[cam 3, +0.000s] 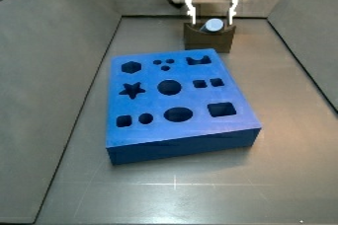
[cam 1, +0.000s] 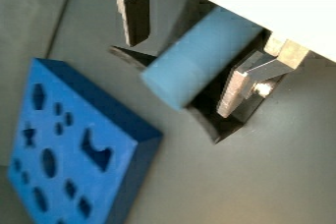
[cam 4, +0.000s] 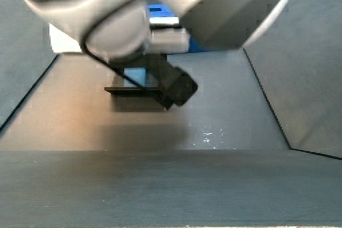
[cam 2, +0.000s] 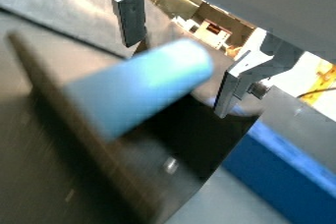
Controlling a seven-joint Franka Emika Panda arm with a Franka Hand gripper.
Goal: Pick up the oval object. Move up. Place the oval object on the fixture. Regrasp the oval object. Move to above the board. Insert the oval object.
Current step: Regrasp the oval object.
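Blue and thick, the board point(cam 3: 176, 106) fills the middle of a side view, its top cut with a star, circles, squares, a hexagon and an oval slot; in a wrist view it shows as a slab point(cam 1: 73, 144) in the lower left of the frame, close to the other pieces. Dark grey floor point(cam 3: 79, 185) lies around it, bounded by grey walls. Much of another side view is blocked by the blurred arm point(cam 4: 160, 7) across the top of the frame, with only a dark shape point(cam 4: 150, 80) below it, too unclear to read. Beyond the board, at the top centre of the side view, stands the dark fixture point(cam 3: 209, 37), just beside the board's far edge. Both wrist views show the oval object point(cam 1: 197, 59) as a smooth pale blue peg with a rounded end, lying across the fixture's dark base point(cam 2: 197, 140); from the side only its round pale end point(cam 3: 212, 26) shows. The tool point(cam 3: 211, 19) hangs over the fixture with its silver fingers point(cam 1: 243, 88) on either side of the peg, spread a little wider than it; a gap shows at each pad, so it has hold of nothing.
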